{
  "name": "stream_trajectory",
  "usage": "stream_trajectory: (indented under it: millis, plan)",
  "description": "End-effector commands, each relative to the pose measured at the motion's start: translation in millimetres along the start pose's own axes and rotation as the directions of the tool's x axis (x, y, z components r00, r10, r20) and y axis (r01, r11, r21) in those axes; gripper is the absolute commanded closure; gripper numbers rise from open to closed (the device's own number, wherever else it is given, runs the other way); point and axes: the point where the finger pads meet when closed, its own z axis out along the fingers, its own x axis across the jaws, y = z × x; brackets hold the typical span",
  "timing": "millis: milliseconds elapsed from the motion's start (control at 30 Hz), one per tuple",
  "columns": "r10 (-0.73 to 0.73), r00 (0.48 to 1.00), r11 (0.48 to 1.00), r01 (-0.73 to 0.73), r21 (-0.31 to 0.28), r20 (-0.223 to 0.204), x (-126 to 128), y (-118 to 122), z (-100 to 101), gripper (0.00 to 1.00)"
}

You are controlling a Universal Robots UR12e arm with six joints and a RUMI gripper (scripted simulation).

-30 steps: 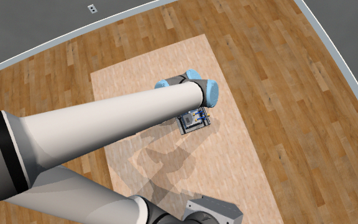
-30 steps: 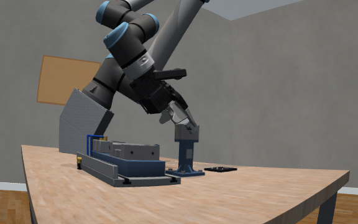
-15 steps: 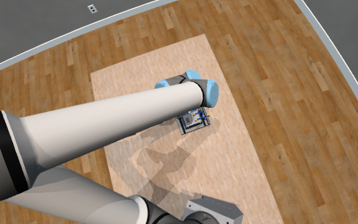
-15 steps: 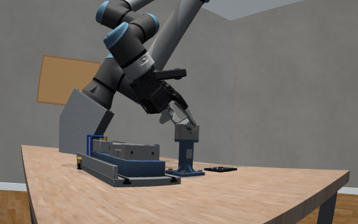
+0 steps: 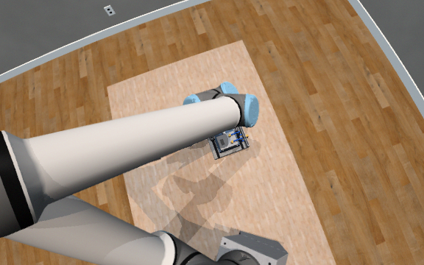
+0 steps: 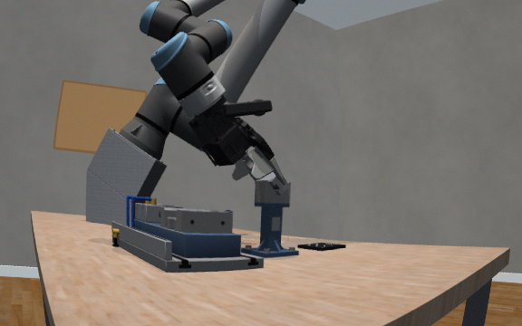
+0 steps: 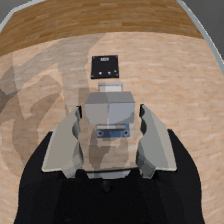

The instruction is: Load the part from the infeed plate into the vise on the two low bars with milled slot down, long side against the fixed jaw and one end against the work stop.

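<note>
My gripper (image 6: 272, 177) (image 7: 110, 105) is tilted, with its fingertips at the top of the grey V-block (image 6: 265, 196) (image 7: 96, 114) on its blue post. The fingers stand half apart, with a narrow gap on each side of the grey shape between them. I cannot clearly tell the part from the V-block there. A pale rectangle (image 7: 110, 88) shows just past the block; I cannot tell what it is. The black infeed plate (image 6: 321, 246) (image 7: 105, 66) carries no block. The vise (image 5: 230, 141) (image 6: 207, 244) stands beside the post; its bars and work stop are hidden.
Blue tubing (image 6: 128, 212) and a yellow fitting (image 6: 115, 233) stick up or out at the vise's far end and side. The post's bolted blue foot (image 6: 284, 253) (image 7: 115, 133) stands close to the vise base. The arm hides part of the table in the top view.
</note>
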Motion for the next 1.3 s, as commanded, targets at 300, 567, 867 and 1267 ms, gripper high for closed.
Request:
stream_trajectory:
  millis: [300,567,867,1267]
  plan:
    - [-0.001,1.000,1.000,0.001,-0.001,-0.001,0.4,0.4,0.1,0.49]
    - [-0.001,1.000,1.000,0.001,-0.001,-0.001,0.1,1.9,1.6,0.49]
    - [-0.001,1.000,1.000,0.001,-0.007,0.000,-0.1,2.7,2.4,0.49]
    - [-0.001,1.000,1.000,0.001,-0.027,0.000,-0.2,2.5,2.5,0.49]
